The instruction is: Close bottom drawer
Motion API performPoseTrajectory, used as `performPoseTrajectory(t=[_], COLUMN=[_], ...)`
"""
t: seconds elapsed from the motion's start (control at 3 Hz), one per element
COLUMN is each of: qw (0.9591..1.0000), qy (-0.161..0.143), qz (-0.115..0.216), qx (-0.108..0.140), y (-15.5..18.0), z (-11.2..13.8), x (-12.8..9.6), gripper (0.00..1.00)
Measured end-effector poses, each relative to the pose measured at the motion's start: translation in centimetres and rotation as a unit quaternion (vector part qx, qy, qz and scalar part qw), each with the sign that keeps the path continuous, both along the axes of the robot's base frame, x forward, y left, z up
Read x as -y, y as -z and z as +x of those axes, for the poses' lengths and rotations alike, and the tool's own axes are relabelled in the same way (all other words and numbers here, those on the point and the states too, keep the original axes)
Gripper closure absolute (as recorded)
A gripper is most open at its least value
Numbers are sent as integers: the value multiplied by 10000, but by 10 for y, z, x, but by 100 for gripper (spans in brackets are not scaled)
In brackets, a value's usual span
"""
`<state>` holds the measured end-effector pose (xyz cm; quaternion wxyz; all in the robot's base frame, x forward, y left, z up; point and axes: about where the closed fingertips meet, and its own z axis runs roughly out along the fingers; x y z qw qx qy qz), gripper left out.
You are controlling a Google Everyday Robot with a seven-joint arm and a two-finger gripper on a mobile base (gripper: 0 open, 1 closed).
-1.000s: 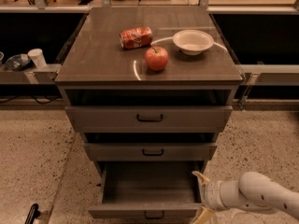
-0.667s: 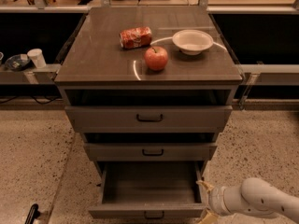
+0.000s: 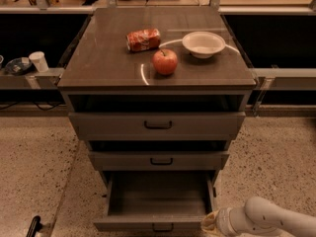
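Sitting beside, perhaps touching, the open bottom drawer [image 3: 157, 200], the tool [image 3: 211, 223] shows no readable grip state.

No writing, number or sign can be read anywhere. The red can [image 3: 143, 39], on the bench [image 3: 98, 68] well above and left of the end effector [image 3: 210, 222], shows markings that cannot be read. The end effector sits just beside the right front corner of the bottom drawer [image 3: 128, 224].
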<state>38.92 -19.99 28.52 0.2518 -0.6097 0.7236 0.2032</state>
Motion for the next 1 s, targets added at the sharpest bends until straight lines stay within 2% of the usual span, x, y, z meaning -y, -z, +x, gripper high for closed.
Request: performPoseTrajectory(t=[0.33,0.67,1.0], qw=[9999,9996,9991], qy=[-76,-149,-185], qz=[-106,-252,-364], qx=[-96,-6,131], y=[34,71,91], z=[-6,-6,-1], x=[1,0,-3], gripper=[94,100,100])
